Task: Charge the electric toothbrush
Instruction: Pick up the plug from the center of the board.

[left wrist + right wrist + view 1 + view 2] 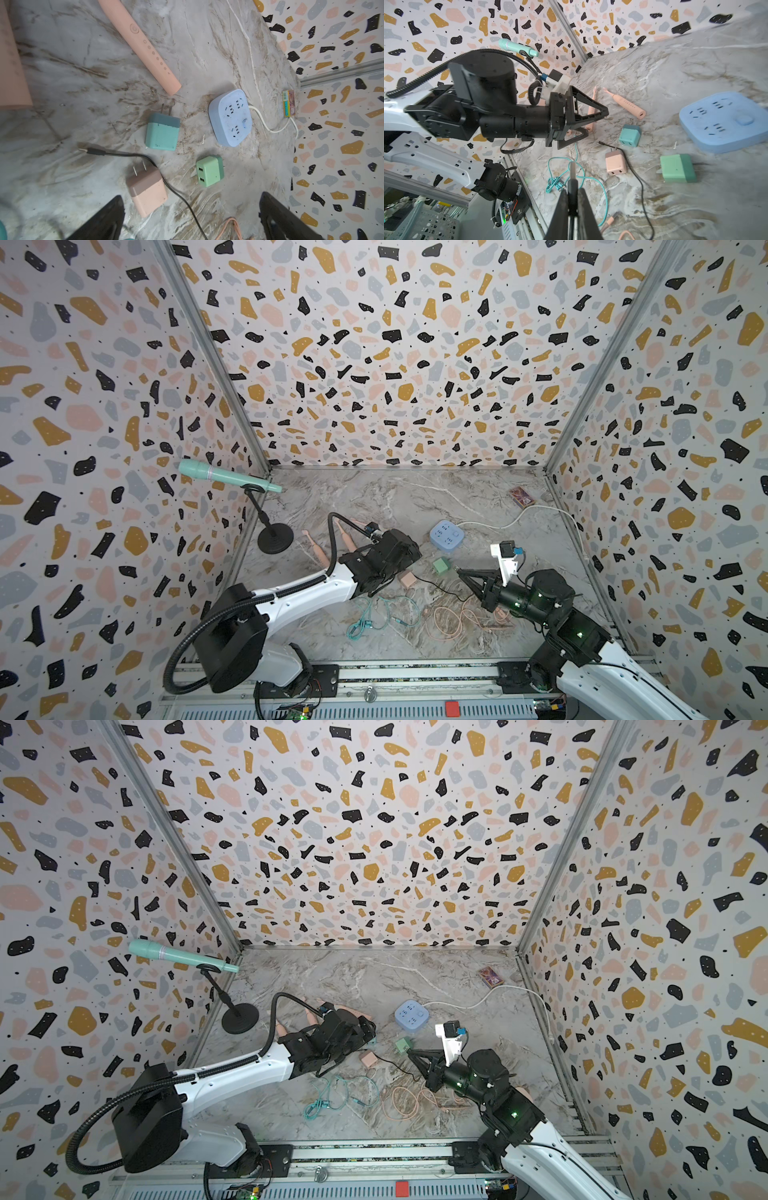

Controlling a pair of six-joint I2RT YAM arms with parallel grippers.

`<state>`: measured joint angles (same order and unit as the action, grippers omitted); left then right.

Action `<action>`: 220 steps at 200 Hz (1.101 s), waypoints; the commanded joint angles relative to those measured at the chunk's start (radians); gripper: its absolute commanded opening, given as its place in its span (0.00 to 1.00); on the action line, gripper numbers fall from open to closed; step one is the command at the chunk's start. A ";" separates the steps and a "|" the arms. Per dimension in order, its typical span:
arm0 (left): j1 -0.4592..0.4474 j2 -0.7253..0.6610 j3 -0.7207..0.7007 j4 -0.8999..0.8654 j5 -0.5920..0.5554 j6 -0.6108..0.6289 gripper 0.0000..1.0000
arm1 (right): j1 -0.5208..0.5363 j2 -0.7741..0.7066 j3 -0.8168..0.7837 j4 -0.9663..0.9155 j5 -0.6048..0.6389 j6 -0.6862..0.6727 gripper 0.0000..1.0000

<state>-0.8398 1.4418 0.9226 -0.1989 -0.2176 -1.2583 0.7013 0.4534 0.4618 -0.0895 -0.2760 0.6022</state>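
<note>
Nearest, lower centre of the right wrist view: right gripper [573, 190], fingers clamped on the USB plug [572, 172] of the black cable [124, 154]. The cable's small free end lies on the marble table [72, 72] beside the pink adapter [146, 192].

Left gripper [192, 196] hovers over the adapters, fingers [104, 218] wide apart, holding nothing.

Mid-frame, left wrist view: teal adapter [162, 133] and green adapter [209, 171], ports empty.

Upper centre: pink toothbrush [145, 45] lies flat, butt end near the teal adapter's prongs. A second toothbrush [12, 62] sits at the left edge.

Judgement: light, stiff, smooth and round, so it may roll or slip. Grip mid-handle, leaving the butt-end port clear.

Right of centre: power strip [230, 118], sockets all empty.

No open container. The small box [288, 102] by the far wall is closed.
</note>
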 commanded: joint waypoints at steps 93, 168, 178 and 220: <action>0.028 0.430 0.344 -0.226 -0.105 0.241 0.97 | -0.002 -0.064 0.109 -0.175 0.066 -0.094 0.00; 0.028 0.544 0.433 -0.278 -0.179 0.278 0.79 | -0.002 -0.073 0.105 -0.169 0.035 -0.101 0.00; 0.029 0.561 0.449 -0.287 -0.182 0.285 0.75 | -0.001 -0.075 0.104 -0.170 0.034 -0.101 0.00; 0.036 0.587 0.478 -0.314 -0.182 0.294 0.73 | -0.002 -0.080 0.109 -0.178 0.023 -0.098 0.00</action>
<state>-0.8127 2.0159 1.3750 -0.4698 -0.3813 -0.9848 0.7013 0.3855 0.5560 -0.2626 -0.2382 0.5140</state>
